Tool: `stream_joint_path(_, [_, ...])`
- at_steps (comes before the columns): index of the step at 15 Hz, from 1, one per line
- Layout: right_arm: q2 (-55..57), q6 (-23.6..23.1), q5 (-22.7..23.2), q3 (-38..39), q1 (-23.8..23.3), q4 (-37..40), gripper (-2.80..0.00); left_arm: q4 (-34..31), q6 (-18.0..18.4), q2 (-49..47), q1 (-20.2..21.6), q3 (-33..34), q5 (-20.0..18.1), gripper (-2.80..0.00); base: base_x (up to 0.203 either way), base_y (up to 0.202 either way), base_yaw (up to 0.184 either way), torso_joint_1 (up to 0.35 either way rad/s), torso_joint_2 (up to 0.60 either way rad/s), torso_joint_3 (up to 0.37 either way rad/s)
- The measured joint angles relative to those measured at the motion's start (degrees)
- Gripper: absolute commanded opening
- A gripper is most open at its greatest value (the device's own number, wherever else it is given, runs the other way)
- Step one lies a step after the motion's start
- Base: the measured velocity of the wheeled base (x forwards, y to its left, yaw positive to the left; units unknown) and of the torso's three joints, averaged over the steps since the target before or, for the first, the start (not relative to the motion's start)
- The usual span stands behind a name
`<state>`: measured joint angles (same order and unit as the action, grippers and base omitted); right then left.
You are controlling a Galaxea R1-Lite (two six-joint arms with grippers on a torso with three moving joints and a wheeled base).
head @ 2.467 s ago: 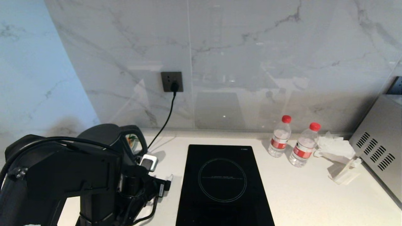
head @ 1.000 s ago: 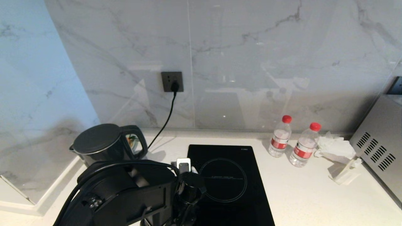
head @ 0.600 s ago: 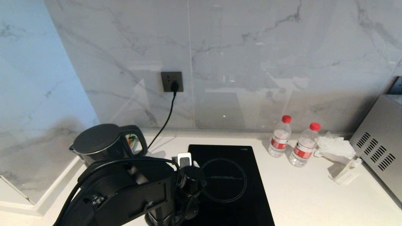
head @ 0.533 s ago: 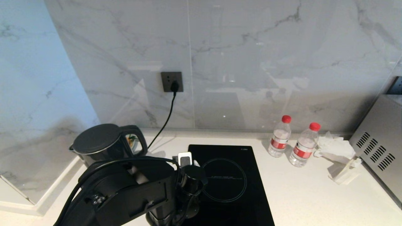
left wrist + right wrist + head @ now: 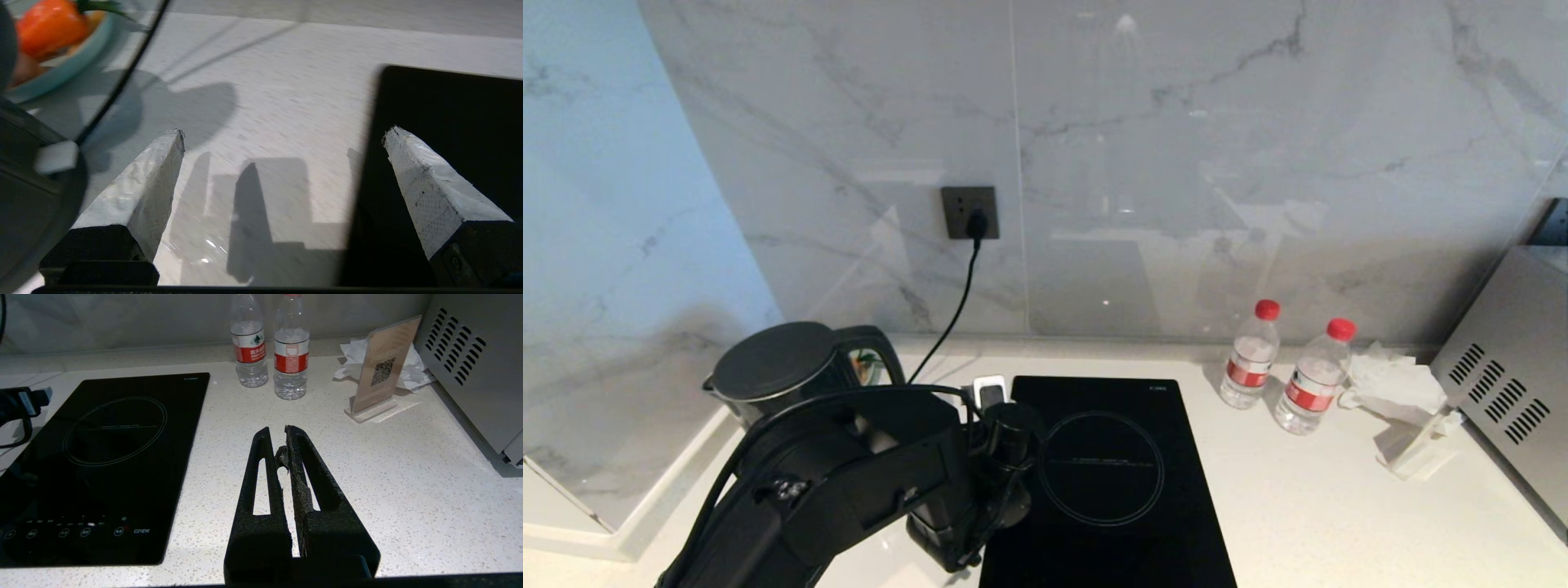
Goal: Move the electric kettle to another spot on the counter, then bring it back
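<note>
the electric kettle (image 5: 784,371) stands upright at the back left of the worktop (image 5: 1323,506), its loop handle turned toward the hob. nearest me, my left gripper (image 5: 282,139) hovers empty just above the strip of worktop between kettle and hob panel (image 5: 1103,482), fingers (image 5: 143,179) spread wide apart. my right gripper (image 5: 282,445) sits parked low over the worktop right of the hob, fingers pressed together, idle. i judge the step in hand is the reach for the handle: i want the wide fingers lined up either side of that loop before closing, squarely, so the jug doesn't swing. the cord (image 5: 956,310) runs from the wall socket (image 5: 969,212) down behind the kettle, so i'd avoid snagging it. open room lies right of the hob in front of the two water bottles (image 5: 1278,367); the left side is hemmed by the wall corner and the worktop's edge.
</note>
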<state>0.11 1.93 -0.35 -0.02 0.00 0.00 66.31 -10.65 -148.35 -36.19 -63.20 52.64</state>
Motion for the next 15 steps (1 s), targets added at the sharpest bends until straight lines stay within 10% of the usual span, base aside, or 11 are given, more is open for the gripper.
stream_joint_path(15, [0.00, 0.02, 0.01, 0.00, 0.00, 0.00, -2.80, -5.62, -0.43, 0.24, 5.30, -0.86, -1.99, 0.00, 0.000, 0.000, 0.000, 0.000, 0.00, 0.000])
